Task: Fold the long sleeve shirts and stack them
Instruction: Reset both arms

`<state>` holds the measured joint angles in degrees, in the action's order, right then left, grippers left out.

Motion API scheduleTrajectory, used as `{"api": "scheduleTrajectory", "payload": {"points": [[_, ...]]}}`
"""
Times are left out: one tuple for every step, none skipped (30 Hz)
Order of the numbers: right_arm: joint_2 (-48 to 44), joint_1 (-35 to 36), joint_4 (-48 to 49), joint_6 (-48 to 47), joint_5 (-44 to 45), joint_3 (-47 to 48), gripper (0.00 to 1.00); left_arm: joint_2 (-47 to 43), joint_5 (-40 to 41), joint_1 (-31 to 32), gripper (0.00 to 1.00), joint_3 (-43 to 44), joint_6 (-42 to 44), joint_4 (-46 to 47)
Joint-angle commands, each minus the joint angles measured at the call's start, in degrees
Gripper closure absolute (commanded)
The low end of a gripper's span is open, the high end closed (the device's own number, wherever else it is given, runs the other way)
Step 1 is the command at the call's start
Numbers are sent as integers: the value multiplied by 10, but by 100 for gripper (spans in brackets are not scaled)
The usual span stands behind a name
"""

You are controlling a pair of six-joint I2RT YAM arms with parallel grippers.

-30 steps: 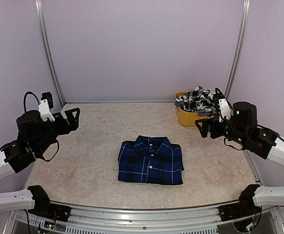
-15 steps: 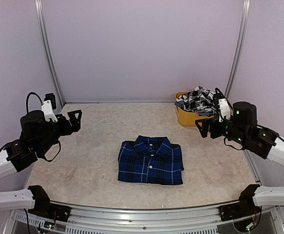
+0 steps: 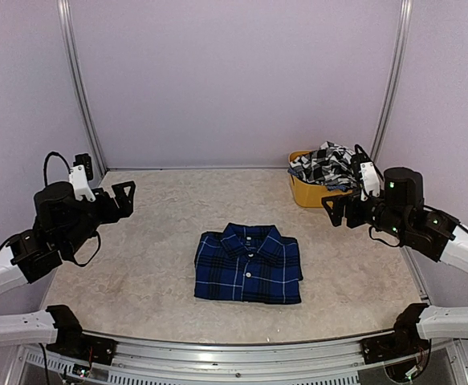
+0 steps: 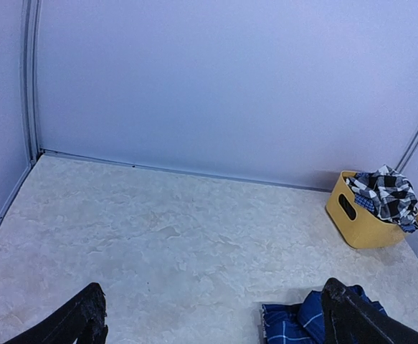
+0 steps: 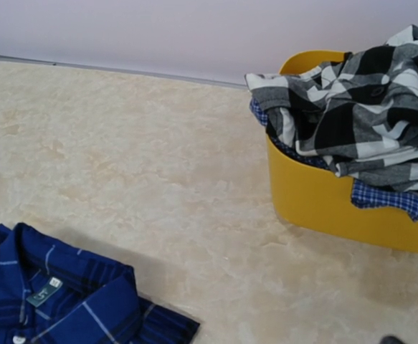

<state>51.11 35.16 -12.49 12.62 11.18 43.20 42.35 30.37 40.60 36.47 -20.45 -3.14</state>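
Note:
The royal blue plaid shirt lies folded, collar away from me, in the middle of the table; its edge shows in the left wrist view and its collar in the right wrist view. The black-and-white checked shirt is heaped in the yellow tub at the back right, spilling over the rim. My left gripper hovers at the left, open and empty, fingers wide apart. My right gripper hovers beside the tub, right of the blue shirt, open and empty.
The yellow tub stands near the back right corner; a light blue checked cloth hangs out under the checked shirt. Walls and metal posts close the back and sides. Bare table lies left of and behind the folded shirt.
My left arm has shifted slightly to the right and settled. The right arm and both shirts have not moved.

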Motion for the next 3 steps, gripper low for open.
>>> {"api": "scheduleTrajectory", "payload": {"points": [[1, -5, 2, -3, 0, 5, 1, -2, 10, 5, 1, -1, 5, -9], [0, -5, 2, -3, -1, 4, 1, -2, 11, 6, 1, -1, 6, -10], [-2, -5, 3, -3, -1, 3, 1, -2, 12, 7, 1, -2, 6, -9]]}}
